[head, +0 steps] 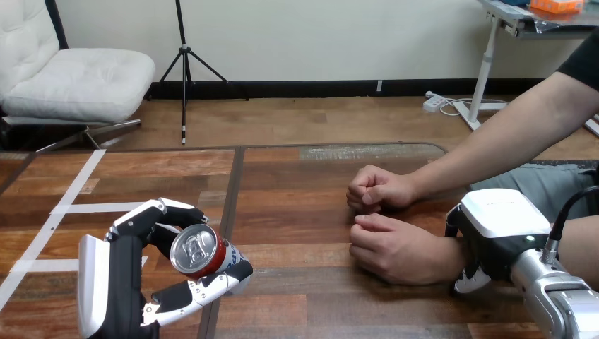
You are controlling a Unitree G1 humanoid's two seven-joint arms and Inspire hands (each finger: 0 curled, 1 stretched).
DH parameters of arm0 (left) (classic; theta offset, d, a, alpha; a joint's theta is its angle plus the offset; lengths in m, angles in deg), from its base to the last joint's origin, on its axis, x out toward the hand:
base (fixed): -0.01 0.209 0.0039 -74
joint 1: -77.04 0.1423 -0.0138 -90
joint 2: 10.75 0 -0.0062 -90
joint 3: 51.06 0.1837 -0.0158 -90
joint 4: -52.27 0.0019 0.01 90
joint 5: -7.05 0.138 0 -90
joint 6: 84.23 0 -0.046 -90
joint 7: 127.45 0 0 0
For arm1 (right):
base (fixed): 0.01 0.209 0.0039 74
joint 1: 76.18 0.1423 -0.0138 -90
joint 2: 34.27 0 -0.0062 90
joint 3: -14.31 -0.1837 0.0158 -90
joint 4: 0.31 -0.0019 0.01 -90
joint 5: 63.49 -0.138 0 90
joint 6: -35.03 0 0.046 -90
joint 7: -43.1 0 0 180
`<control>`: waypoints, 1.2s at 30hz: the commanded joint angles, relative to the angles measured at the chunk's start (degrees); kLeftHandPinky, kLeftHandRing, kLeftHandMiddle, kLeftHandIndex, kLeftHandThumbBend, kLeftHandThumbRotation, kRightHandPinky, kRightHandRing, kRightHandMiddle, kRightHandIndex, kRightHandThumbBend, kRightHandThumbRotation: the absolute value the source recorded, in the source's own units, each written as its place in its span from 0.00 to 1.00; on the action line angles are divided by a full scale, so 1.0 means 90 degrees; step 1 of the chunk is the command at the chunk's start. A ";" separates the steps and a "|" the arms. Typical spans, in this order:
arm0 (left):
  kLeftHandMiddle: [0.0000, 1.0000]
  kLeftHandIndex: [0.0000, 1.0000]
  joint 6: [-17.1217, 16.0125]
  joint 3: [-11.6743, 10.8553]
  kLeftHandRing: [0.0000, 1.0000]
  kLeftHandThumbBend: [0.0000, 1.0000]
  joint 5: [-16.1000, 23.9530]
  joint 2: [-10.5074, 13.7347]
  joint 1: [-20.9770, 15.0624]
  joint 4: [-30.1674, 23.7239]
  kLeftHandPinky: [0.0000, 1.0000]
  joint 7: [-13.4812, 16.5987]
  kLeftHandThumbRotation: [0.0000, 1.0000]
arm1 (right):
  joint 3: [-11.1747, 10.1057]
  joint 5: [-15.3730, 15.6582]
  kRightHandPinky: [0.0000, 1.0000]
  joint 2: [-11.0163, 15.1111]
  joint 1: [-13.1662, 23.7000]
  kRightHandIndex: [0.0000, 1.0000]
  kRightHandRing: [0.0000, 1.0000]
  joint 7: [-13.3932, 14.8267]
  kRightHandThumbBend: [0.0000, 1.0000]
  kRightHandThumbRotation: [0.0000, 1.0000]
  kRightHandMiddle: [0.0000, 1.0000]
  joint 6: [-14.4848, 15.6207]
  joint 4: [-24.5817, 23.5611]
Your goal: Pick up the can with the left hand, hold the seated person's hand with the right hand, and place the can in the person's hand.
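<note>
Left hand (116, 282): fingers (152, 214) curl over the far side of the can (201, 251) and the thumb (205, 288) closes under its near side, so the can is clamped between them. The can lies tilted, top toward the camera, at the table's near-left corner; I cannot tell whether it is clear of the wood. It is a cylinder with a round silver metal top, a pull tab and a red side. Count: one can.

Right hand (498, 226): it sits over the person's wrist (446, 260) by the table's right edge. One white-tipped digit (471, 280) hooks round the near side of the wrist and the black body wraps the far side, so the grip is closed on the wrist. The white shell on the back of the hand is smooth and rounded.

Person's near hand (395, 248) is a loose fist, knuckles toward the left, resting on the table. Person's far hand (378, 188) is also a fist, just beside it toward the far edge. Count: two person's hands, two robot hands.

Between the can and the fists is bare wood, well apart, with nothing in the way.

Table (304, 212): brown wooden planks with visible grain. A dark straight seam (233, 198) runs from the far edge to the near edge, passing by the can. Three white tape strips (74, 180) lie on the left part.
</note>
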 commanded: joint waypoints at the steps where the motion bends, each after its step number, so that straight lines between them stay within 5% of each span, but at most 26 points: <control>1: 0.41 0.42 -0.0060 0.0013 0.36 0.72 0.0024 -0.0160 -0.0320 -0.0312 0.30 0.0114 0.00 | -0.0249 -0.0100 0.24 0.0226 0.0242 0.51 0.32 0.0146 0.76 0.00 0.41 -0.0004 -0.0345; 36: 0.40 0.41 0.0078 0.0114 0.36 0.73 0.0008 -0.0225 -0.0469 -0.0182 0.30 0.0084 0.00 | -0.0482 -0.0293 0.21 0.0457 0.0136 0.52 0.29 -0.0097 0.84 0.00 0.40 0.0055 -0.1290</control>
